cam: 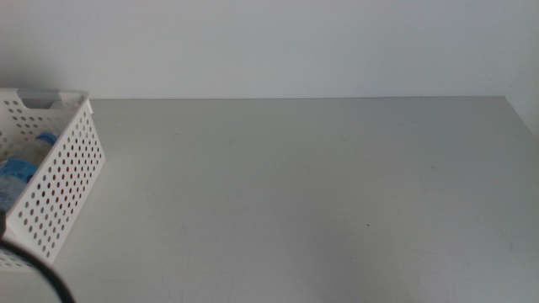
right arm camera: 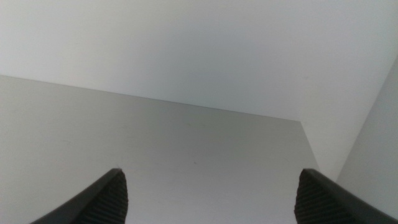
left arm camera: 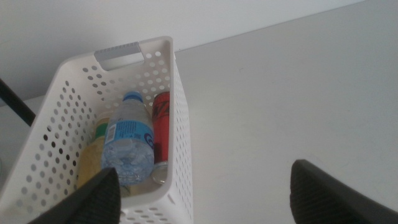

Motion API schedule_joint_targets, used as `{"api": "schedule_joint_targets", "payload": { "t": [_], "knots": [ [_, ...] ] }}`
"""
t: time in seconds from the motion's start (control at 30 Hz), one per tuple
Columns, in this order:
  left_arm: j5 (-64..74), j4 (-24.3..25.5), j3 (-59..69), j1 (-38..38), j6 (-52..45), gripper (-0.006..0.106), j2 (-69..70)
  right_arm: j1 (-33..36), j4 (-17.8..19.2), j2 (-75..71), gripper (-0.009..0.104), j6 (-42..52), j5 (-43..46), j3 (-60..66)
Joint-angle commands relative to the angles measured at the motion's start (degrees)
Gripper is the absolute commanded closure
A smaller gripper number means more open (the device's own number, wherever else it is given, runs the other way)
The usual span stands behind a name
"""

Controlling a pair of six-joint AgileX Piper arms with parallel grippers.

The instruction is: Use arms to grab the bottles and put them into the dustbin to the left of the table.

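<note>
Left gripper (left arm camera: 205, 186) wide open and empty above the white dustbin (left arm camera: 180, 124), water bottle (left arm camera: 129, 140), red can (left arm camera: 161, 124), yellow tea bottle (left arm camera: 90, 158) lying inside, right gripper (right arm camera: 208, 193) wide open, empty, over bare table (right arm camera: 155, 143).

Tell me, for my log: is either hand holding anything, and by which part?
Nothing is held. The left hand and right hand are both open and empty.

**Both grippers open, holding nothing**

The left gripper (left arm camera: 202, 193) hangs above the dustbin's (left arm camera: 180, 124) near end, jaws spread wide. The right gripper (right arm camera: 208, 199) hovers well away from the dustbin over the table, jaws likewise wide apart.
</note>
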State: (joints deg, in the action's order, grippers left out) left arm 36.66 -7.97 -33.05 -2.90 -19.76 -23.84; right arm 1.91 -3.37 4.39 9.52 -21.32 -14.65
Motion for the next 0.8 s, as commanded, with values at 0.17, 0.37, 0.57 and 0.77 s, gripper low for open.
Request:
{"api": "schedule_joint_targets", "payload": {
  "t": [0.17,0.37,0.57,0.77],
  "knots": [
    [-4.4,-0.4,13.2,0.2,0.3,0.007,19.4,-6.8,-2.4,-1.6,0.008,0.5,4.3,2.7],
    [-8.7,-0.8,23.3,0.2,0.2,0.007,26.1,-13.5,-3.3,-6.4,0.008,0.5,4.5,8.5],
    [-15.1,-0.7,28.1,0.1,0.3,0.007,26.1,-15.1,-3.0,-6.4,0.008,0.5,4.5,12.8],
    [-16.1,-0.7,34.4,0.1,0.3,0.007,26.1,-15.0,-1.8,-6.4,0.008,0.5,2.4,15.7]
  ]
}}
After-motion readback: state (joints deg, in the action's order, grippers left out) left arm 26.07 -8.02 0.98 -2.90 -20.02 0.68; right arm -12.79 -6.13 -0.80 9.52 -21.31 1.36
